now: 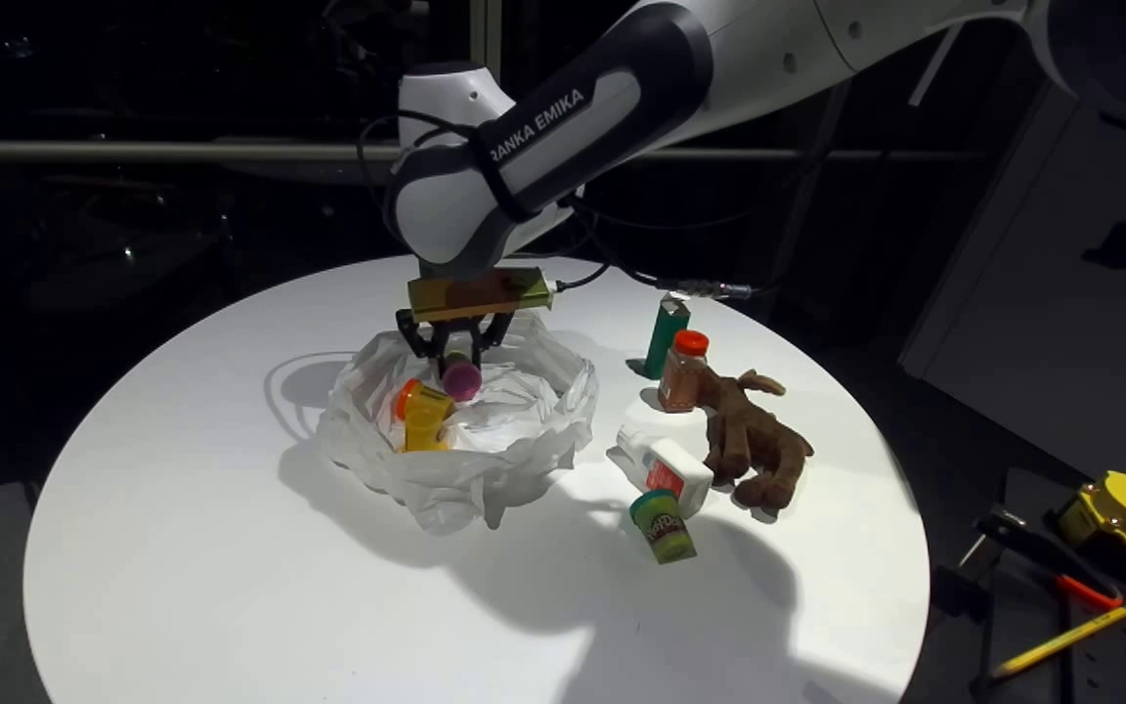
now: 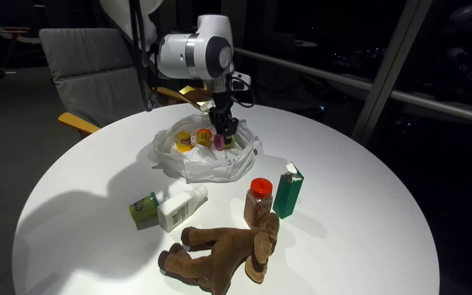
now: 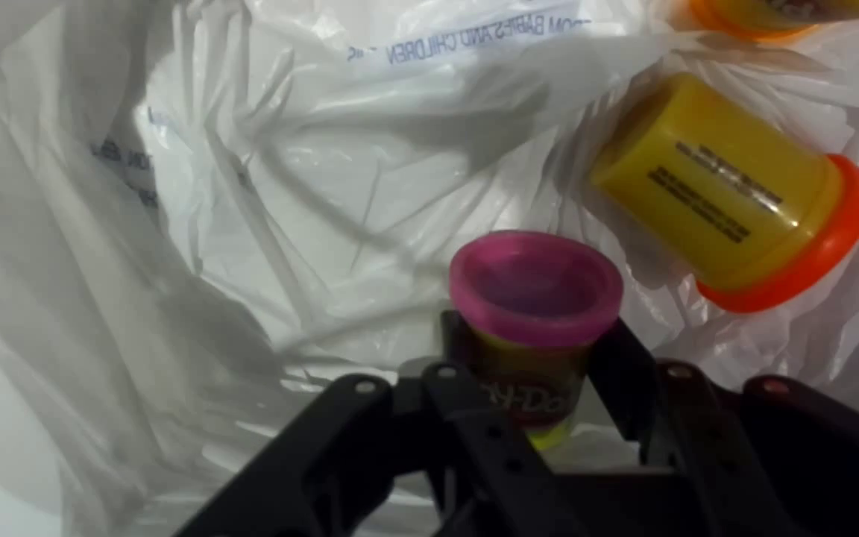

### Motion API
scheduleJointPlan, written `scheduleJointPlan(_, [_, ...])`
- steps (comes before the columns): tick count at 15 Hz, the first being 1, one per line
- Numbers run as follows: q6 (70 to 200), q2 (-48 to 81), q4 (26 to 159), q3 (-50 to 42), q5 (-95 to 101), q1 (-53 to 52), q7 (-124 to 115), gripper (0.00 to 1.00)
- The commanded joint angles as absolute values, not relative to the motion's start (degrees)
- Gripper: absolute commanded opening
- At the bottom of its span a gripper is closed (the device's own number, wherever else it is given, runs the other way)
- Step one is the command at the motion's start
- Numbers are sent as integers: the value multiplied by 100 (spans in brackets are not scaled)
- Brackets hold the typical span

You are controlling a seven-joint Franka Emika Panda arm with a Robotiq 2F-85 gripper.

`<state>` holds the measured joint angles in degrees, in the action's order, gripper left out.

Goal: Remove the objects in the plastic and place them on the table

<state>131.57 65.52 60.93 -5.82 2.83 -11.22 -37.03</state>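
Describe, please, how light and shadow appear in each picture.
In both exterior views, dark background, brightly lit table, broad shadow across it; in the wrist view, shadow bands over the plastic, a small glint on the red-lidded yellow tub.

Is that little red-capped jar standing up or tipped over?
Upright: in both exterior views the jar stands on the table, its red cap on top.

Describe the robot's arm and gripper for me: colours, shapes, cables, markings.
The arm is white, with rounded, tubular segments, dark panels and pale lettering showing "RANKA EMIKA". Black cables run alongside. A yellow-orange box sits above the gripper, which is black, with slim, jointed jaws.
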Motion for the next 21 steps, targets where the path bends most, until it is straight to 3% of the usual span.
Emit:
scheduleJointPlan(1, [13244, 5829, 6827, -579, 172, -1190, -3752, 19])
scheduleJointPlan(21, [13859, 2543, 12425, -190, 481, -1633, -3532, 19])
